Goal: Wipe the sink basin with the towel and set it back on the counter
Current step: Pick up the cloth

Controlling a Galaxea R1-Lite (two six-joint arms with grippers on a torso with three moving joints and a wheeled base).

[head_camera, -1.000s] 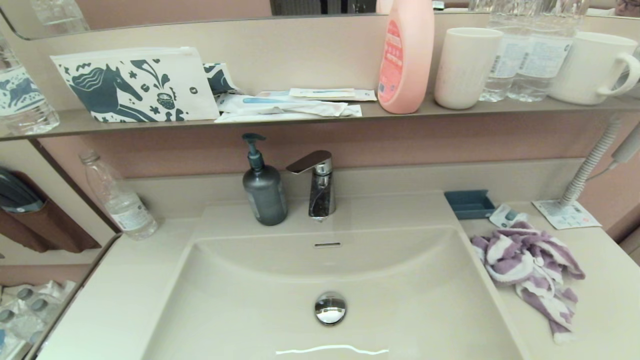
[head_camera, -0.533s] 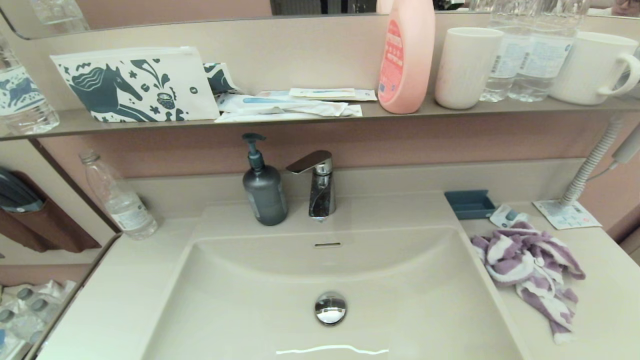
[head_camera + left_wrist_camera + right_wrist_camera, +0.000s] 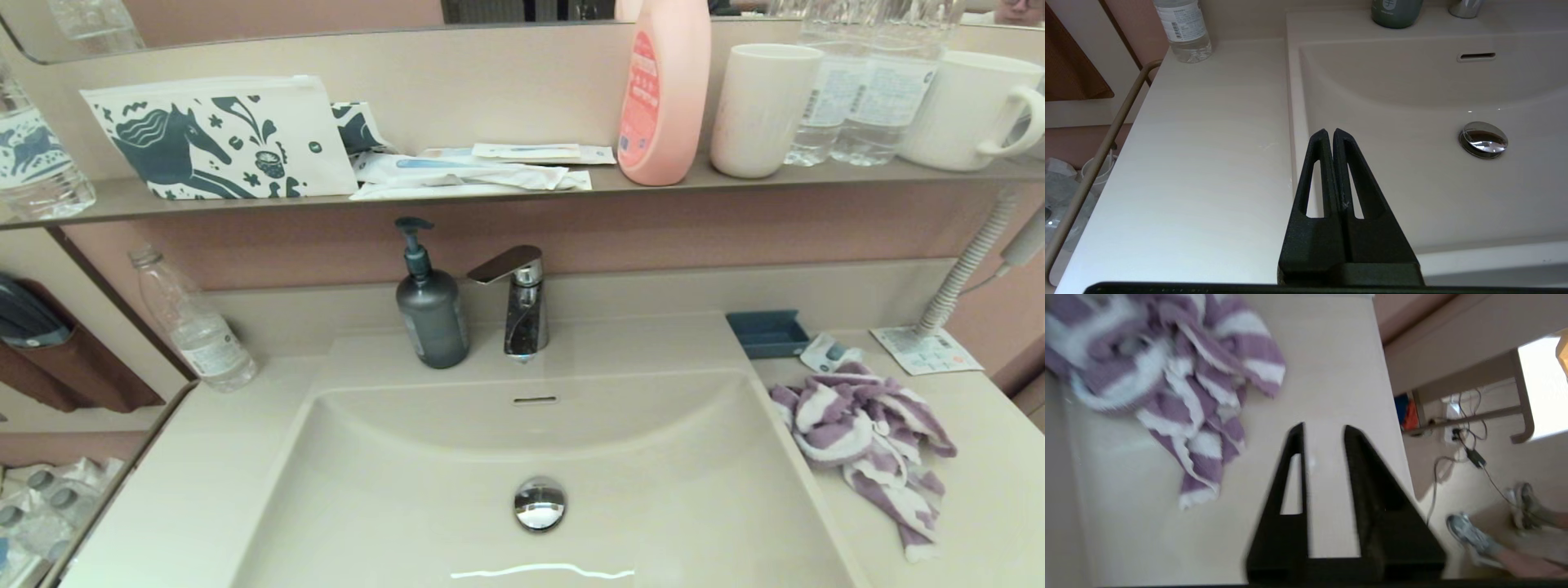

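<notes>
The purple and white striped towel (image 3: 865, 433) lies crumpled on the counter (image 3: 988, 490) just right of the sink basin (image 3: 408, 490), whose chrome drain plug (image 3: 540, 502) sits in the middle. Neither arm shows in the head view. In the right wrist view my right gripper (image 3: 1324, 430) hangs open above bare counter (image 3: 1126, 506), with the towel (image 3: 1167, 367) a short way off to one side and nothing between its fingers. In the left wrist view my left gripper (image 3: 1329, 132) is shut and empty over the basin's left rim (image 3: 1292, 122), the drain plug (image 3: 1483, 139) off to its side.
A grey soap dispenser (image 3: 431, 306) and chrome faucet (image 3: 518, 298) stand behind the basin. A clear bottle (image 3: 196, 327) is at the back left of the counter, and a blue dish (image 3: 767, 333) and small packets are behind the towel. The shelf above holds the horse-print pouch (image 3: 216, 139), a pink bottle (image 3: 663, 90) and cups.
</notes>
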